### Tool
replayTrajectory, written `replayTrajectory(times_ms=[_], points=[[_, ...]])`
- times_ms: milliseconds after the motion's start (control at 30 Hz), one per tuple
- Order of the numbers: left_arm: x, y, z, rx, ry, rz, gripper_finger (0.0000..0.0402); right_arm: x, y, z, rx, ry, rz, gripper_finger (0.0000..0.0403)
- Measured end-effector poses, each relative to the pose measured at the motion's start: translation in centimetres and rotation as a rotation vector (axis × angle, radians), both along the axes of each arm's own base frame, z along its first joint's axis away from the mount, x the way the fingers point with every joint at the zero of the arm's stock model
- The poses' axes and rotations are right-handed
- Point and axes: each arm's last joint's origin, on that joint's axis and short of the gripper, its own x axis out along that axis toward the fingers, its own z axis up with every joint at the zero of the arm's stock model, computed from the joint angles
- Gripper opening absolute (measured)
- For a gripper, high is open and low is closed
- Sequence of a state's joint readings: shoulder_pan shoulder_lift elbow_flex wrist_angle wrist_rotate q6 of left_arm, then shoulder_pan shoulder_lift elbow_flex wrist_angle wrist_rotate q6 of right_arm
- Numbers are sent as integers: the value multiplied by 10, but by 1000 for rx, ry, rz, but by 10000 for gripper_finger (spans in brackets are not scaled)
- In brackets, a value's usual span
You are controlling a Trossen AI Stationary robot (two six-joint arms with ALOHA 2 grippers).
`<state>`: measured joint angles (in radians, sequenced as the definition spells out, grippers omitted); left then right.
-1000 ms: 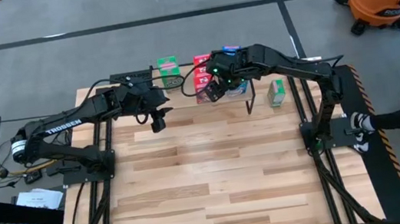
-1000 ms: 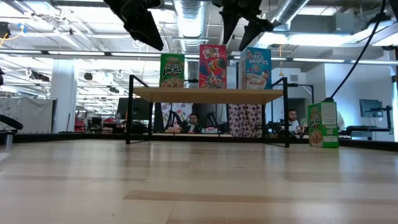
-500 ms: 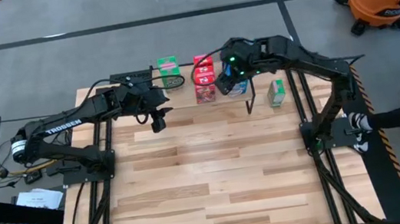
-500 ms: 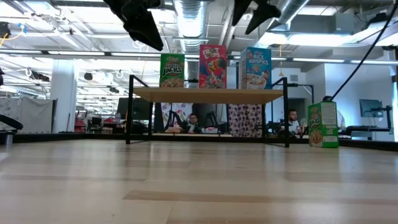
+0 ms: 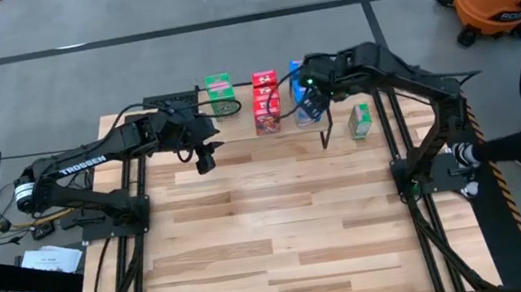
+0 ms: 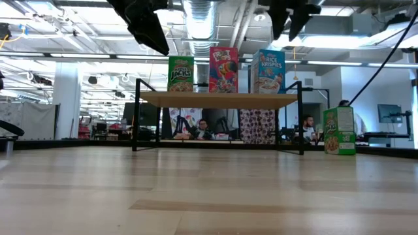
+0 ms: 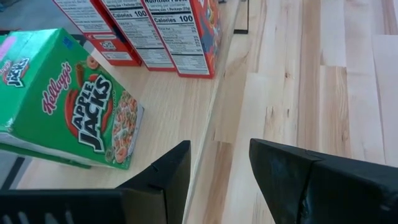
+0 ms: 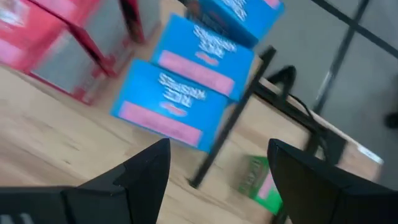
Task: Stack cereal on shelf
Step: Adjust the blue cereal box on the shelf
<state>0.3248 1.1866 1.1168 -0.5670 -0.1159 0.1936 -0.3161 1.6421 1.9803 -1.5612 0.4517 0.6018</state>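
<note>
On the shelf [image 6: 219, 98] stand green, red and blue cereal [image 6: 269, 71] rows; one green box [image 5: 361, 121] waits on the surface at 3 o'clock. The right gripper [image 5: 310, 99], fingers apart and empty, should descend squarely over it. Since a second ago it swung rightward off the blue row. The left gripper [image 5: 205, 156], fingers narrowly apart, hovers unchanged.

Boxes [image 6: 224, 69] crowd the shelf [image 6: 219, 99] top; the tabletop [image 5: 282, 234] before it lies open.

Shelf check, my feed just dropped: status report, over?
Right claw open, empty, over blue boxes. Left claw idle beside shelf, empty. One green box on table, off shelf. Nothing blocking.
</note>
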Motion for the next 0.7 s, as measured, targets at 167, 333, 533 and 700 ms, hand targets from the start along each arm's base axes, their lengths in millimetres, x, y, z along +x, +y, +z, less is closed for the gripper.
replayTrajectory(times_ms=[167,333,533,700], points=[[0,0,0,0,2,0,155,-2,-1,-13,24,46,-24,291],[0,0,0,-1,3,0,155,-13,4,-14,30,47,-31,291],[0,0,0,-2,4,0,155,-38,13,-9,22,-7,-78,291],[4,1,-4,-5,14,0,155,-55,15,-25,17,-14,-176,291]])
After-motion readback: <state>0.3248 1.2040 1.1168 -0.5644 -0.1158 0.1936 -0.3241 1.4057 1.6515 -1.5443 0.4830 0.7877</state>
